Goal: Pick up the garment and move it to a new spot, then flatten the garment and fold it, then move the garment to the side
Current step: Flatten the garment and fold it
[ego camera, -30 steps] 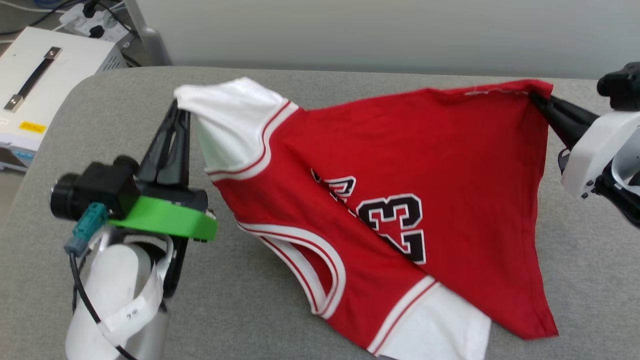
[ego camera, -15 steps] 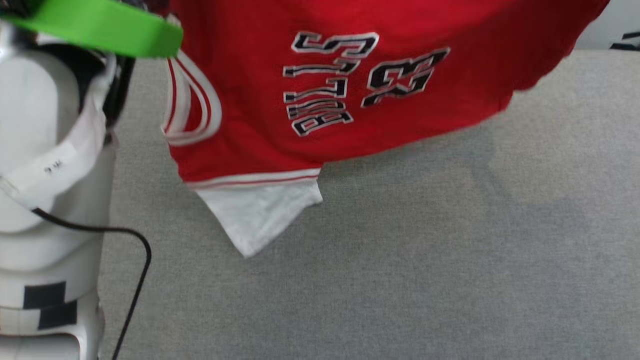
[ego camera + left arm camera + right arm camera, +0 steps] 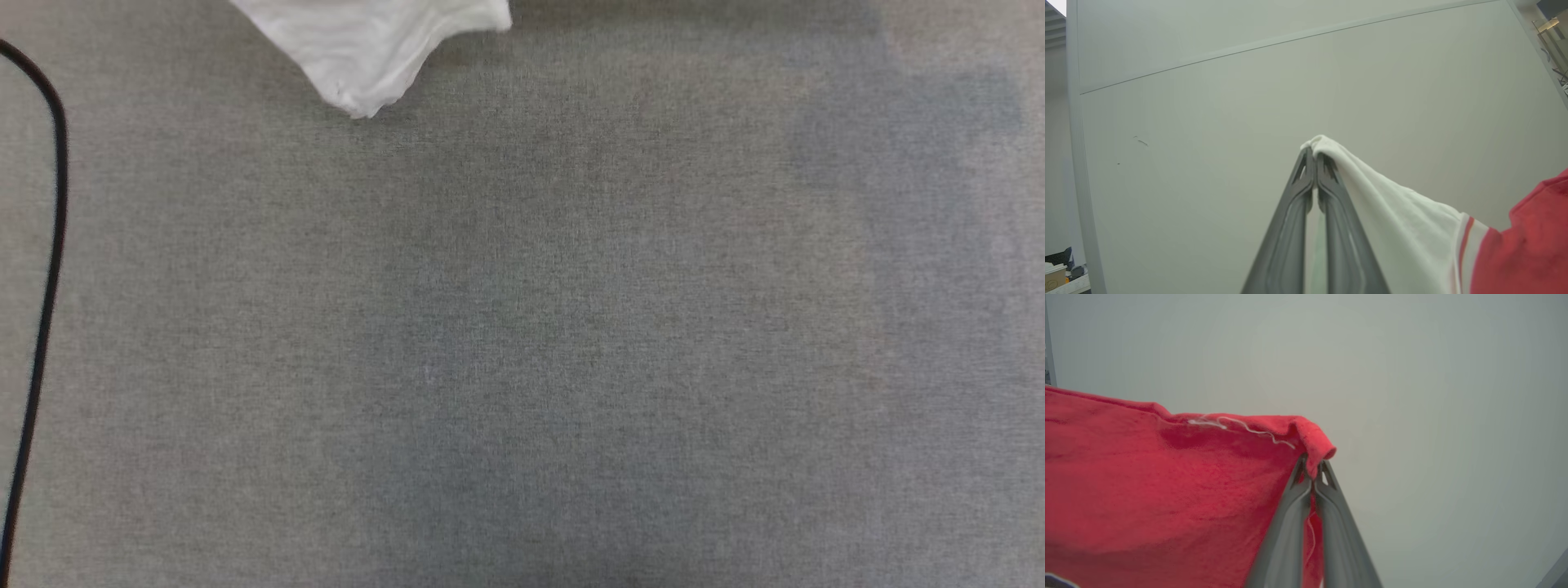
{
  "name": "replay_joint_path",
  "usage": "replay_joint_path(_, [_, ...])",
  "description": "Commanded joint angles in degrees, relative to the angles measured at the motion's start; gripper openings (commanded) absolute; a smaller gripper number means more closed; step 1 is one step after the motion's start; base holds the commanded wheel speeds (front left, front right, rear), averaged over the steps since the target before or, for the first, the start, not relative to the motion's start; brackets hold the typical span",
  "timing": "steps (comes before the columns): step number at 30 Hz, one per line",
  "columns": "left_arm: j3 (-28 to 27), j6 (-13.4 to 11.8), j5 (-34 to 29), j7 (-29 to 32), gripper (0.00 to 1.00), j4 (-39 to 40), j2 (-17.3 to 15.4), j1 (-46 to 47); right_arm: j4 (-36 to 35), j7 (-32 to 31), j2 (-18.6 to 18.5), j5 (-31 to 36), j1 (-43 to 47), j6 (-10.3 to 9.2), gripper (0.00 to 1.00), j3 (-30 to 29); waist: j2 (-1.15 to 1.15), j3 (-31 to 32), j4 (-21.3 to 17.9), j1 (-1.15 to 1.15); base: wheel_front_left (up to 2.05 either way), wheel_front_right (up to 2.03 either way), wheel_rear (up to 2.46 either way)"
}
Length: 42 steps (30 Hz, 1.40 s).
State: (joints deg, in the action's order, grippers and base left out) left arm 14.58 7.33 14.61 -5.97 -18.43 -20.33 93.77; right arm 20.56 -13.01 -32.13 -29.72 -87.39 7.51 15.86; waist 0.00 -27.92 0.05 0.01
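Garment (image 3: 1167, 490) red, white sleeve (image 3: 1396, 220) with striped trim, hanging.

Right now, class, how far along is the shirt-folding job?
Done: the shirt is picked up. In hand: the left pincer grips a white sleeve, the right pincer a red hem corner, holding it raised. Left: lay it down elsewhere, flatten, fold, move aside.

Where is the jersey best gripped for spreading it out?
At two far-apart edges, each from its outer side: the left gripper is shut on the white sleeve tip, the right gripper on a red hem corner. From both grips the jersey runs inward, so it hangs spread.
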Motion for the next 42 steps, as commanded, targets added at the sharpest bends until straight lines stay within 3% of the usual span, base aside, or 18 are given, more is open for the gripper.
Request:
replay_joint_path(1, [0.04, 0.14, 0.19, -0.69, 0.00, -1.64, 0.04, 2.92, 1.68, 0.83, 0.82, 0.61, -3.00, -0.02, 0.00, 0.34, 0.00, -7.84, -0.15, -0.01, 0.00, 0.00, 0.00])
replay_joint_path(8, [0.02, 0.04, -0.49, -4.90, 0.00, -11.35, 1.00, 14.10, 10.97, 6.41, 2.98, 2.23, -14.78, -0.02, 0.00, 2.88, 0.00, -11.76, -0.33, -0.01, 0.00, 0.00, 0.00])
replay_joint_path(15, [1.23, 0.07, -0.68, -7.70, 0.00, -16.80, 1.05, 16.02, 17.75, 10.67, 3.92, 1.64, -17.52, -0.02, 0.00, 6.36, 0.00, -13.05, -0.54, -0.01, 0.00, 0.00, 0.00])
replay_joint_path(23, [1.87, 0.12, 1.24, -8.95, 0.00, -14.34, -0.75, 2.69, 21.69, 15.80, 3.66, -4.93, -8.39, -0.02, 0.00, 14.08, 0.00, -11.10, -0.08, -0.01, 0.00, 0.00, 0.00])
replay_joint_path(28, [-0.22, -0.25, 2.43, -9.00, 0.00, -7.77, -1.96, -8.80, 20.54, 17.64, 3.00, -8.96, -1.49, -0.02, 0.00, 18.53, 0.00, -8.75, 0.13, -0.01, 0.00, 0.00, 0.00])
replay_joint_path(38, [-4.17, -2.66, 4.39, -9.02, 0.00, 7.33, -2.28, -38.25, 15.88, 20.49, -2.16, -15.57, 15.43, -0.02, 0.00, 27.14, 0.00, -0.85, 1.66, -0.01, 0.00, 0.00, 0.00])
replay_joint_path(42, [-5.11, -3.15, 5.18, -9.02, 0.00, 9.90, -2.19, -49.77, 14.15, 21.08, -4.03, -17.58, 23.13, -0.02, 0.00, 29.46, 0.00, 3.00, 2.24, -0.01, 0.00, 0.00, 0.00])
